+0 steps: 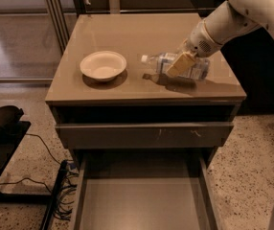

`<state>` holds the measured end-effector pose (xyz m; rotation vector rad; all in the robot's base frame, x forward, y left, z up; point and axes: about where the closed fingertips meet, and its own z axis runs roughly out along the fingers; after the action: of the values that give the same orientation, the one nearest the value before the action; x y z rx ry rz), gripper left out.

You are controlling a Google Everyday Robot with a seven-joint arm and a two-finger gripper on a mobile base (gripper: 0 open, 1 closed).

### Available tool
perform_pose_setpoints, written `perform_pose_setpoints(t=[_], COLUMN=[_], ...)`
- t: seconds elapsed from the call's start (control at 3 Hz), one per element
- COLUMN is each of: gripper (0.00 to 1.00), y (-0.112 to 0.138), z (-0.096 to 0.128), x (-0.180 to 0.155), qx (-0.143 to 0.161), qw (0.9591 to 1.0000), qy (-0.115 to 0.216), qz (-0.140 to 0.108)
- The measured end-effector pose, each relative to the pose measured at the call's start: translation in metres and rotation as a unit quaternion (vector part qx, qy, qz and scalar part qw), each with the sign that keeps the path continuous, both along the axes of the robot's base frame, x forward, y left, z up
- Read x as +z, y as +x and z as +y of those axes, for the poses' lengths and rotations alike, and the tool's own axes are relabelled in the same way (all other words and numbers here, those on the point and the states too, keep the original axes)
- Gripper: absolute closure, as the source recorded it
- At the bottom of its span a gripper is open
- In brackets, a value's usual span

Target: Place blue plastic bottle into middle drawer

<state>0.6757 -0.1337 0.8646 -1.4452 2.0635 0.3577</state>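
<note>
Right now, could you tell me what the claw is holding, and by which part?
The claw appears to grip the blue plastic bottle across its labelled middle, cap end left free.

Tan gripper [177, 66] at clear blue plastic bottle [159, 60], blue-and-white label [199, 71], white bowl [103, 65], beige cabinet top [127, 32], grey-brown middle drawer [142, 206]
</note>
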Motion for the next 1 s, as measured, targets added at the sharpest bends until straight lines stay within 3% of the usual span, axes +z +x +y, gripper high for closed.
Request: perform_pose_setpoints(t=[0.67,1.0], gripper=[1.0,1.0], y=[-0.064,-0.113], z=[-0.013,-0.01], x=[0.035,0.041], qx=[0.003,0.005], qw=[0.9994,0.9983], qy=[0.001,0.023], qz=[-0.035,-0.054])
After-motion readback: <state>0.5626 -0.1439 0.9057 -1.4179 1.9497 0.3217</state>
